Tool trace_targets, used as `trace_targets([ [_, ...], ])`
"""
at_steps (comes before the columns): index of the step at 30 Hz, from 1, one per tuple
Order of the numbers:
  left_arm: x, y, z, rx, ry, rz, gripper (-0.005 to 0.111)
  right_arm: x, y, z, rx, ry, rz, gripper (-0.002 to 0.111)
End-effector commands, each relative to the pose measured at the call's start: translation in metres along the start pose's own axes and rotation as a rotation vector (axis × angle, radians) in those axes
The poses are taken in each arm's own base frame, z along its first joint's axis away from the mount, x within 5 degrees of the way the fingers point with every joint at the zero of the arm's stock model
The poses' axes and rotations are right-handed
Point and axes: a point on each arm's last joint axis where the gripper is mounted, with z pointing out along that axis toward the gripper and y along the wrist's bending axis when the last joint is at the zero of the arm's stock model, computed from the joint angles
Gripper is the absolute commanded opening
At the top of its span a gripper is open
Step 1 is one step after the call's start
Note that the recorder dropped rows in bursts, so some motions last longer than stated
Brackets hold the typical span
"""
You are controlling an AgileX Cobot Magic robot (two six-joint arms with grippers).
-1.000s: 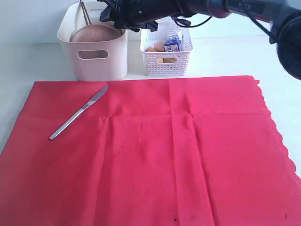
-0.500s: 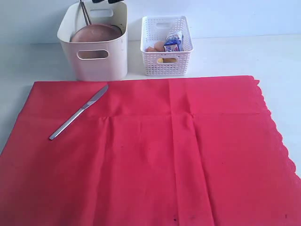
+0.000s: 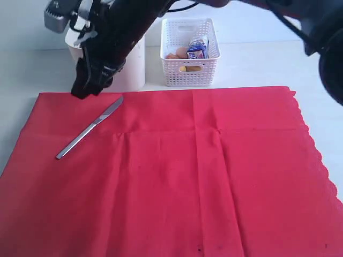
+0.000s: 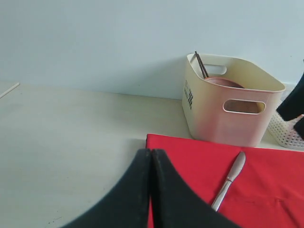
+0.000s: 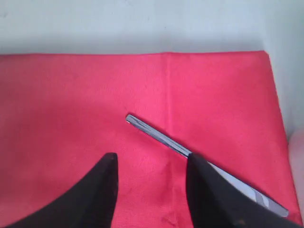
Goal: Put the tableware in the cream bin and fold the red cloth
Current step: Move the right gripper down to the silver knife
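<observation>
**mo:** Wide shot first. Where's the right gripper [image 3: 81, 92] compared to the cream bin [image 3: 137, 67]?

**jax:** Its arm swings across and covers most of the bin. The gripper hangs well above the table just in front of the bin, over the edge of the red cloth [image 3: 187, 171] nearest to it. The knife [image 3: 90, 130] lies on the cloth a bit further out from the bin, blade end pointing back at it. The white basket [image 3: 188, 53] sits right beside the bin, but that's the food, not our problem.

**mo:** Left camera?

**jax:** The left gripper [image 4: 151, 156] is pinched fully closed with nothing in it. It's parked on the far side of the bin from the basket, I'd guess to leave the other arm room. From there you can see the plate [image 4: 223, 81] and chopsticks [image 4: 200, 64] inside the bin, with the knife on the cloth just in front of it.

**mo:** Right camera?

**jax:** It looks down on the knife. The jaws stand clearly apart and empty, and one finger [image 5: 213, 190] overlaps the knife's middle. It doesn't touch the metal, it just hovers above. My read is that it's lining up to straddle the knife. That's the only tableware I can see outside the bin, and the cloth can't be folded with it lying there.
</observation>
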Motion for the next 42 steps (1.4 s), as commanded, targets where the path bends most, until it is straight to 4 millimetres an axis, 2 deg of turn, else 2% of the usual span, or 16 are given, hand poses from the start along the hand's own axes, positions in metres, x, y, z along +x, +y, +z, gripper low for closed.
trace_targets([
  [1, 0.000, 0.000, -0.001, 0.001, -0.006, -0.008, 0.003, 0.009, -0.005, 0.030, 0.029, 0.037, -0.035, 0.045],
  [5, 0.000, 0.000, -0.001, 0.001, -0.006, -0.008, 0.003, 0.019, -0.012, 0.056, 0.065, 0.037, -0.036, 0.045],
  [7, 0.000, 0.000, -0.001, 0.001, -0.006, -0.008, 0.003, 0.023, -0.013, 0.066, 0.068, 0.042, -0.068, 0.049],
  [10, 0.000, 0.000, -0.001, 0.001, -0.006, -0.008, 0.003, 0.030, -0.013, 0.089, 0.080, 0.049, -0.089, 0.069],
  [11, 0.000, 0.000, -0.001, 0.001, -0.006, -0.008, 0.003, 0.032, -0.014, 0.093, 0.080, 0.052, -0.092, 0.072],
  [19, 0.000, 0.000, -0.001, 0.001, -0.006, -0.008, 0.003, 0.052, -0.023, 0.124, 0.139, 0.068, -0.084, 0.072],
  [25, 0.000, 0.000, -0.001, 0.001, -0.006, -0.008, 0.003, 0.052, -0.028, 0.126, 0.192, 0.049, -0.118, 0.071],
  [29, 0.000, 0.000, -0.001, 0.001, -0.006, -0.008, 0.003, 0.055, -0.030, 0.131, 0.197, 0.053, -0.114, 0.062],
  [36, 0.000, 0.000, -0.001, 0.001, -0.006, -0.008, 0.003, 0.070, -0.027, 0.141, 0.155, 0.128, -0.113, 0.034],
  [39, 0.000, 0.000, -0.001, 0.001, -0.006, -0.008, 0.003, 0.072, -0.027, 0.133, 0.155, 0.206, -0.135, 0.020],
  [42, 0.000, 0.000, -0.001, 0.001, -0.006, -0.008, 0.003, 0.068, -0.029, 0.116, 0.187, 0.291, -0.189, 0.009],
])
